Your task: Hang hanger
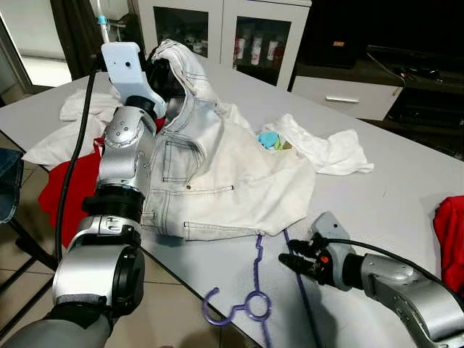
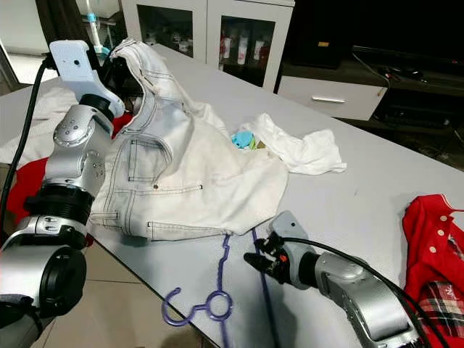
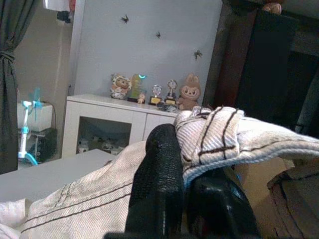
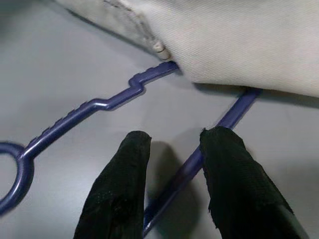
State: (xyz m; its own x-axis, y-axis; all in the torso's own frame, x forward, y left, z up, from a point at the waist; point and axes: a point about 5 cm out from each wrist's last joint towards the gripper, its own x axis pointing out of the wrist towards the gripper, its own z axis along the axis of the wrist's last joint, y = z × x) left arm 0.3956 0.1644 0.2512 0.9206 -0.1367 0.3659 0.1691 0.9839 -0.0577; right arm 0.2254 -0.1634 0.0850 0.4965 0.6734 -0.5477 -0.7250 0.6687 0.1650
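A purple plastic hanger (image 1: 257, 254) lies flat near the table's front edge, its hook (image 1: 216, 308) pointing off the edge. Its far end is tucked under the hem of a pair of white denim jeans (image 1: 217, 159). My right gripper (image 1: 286, 259) is low over the table, open, and one hanger bar (image 4: 99, 107) runs between its fingertips (image 4: 127, 149). My left gripper (image 1: 161, 72) is raised at the back left, shut on the jeans' waistband (image 3: 239, 134) and holding it up off the table.
The grey table (image 1: 377, 203) also carries a white cloth (image 1: 326, 148), a teal item (image 1: 270, 139), a red garment (image 1: 451, 228) at the right edge, and red (image 1: 76, 188) and white (image 1: 76, 109) clothes at the left. A white cabinet (image 1: 225, 29) stands behind.
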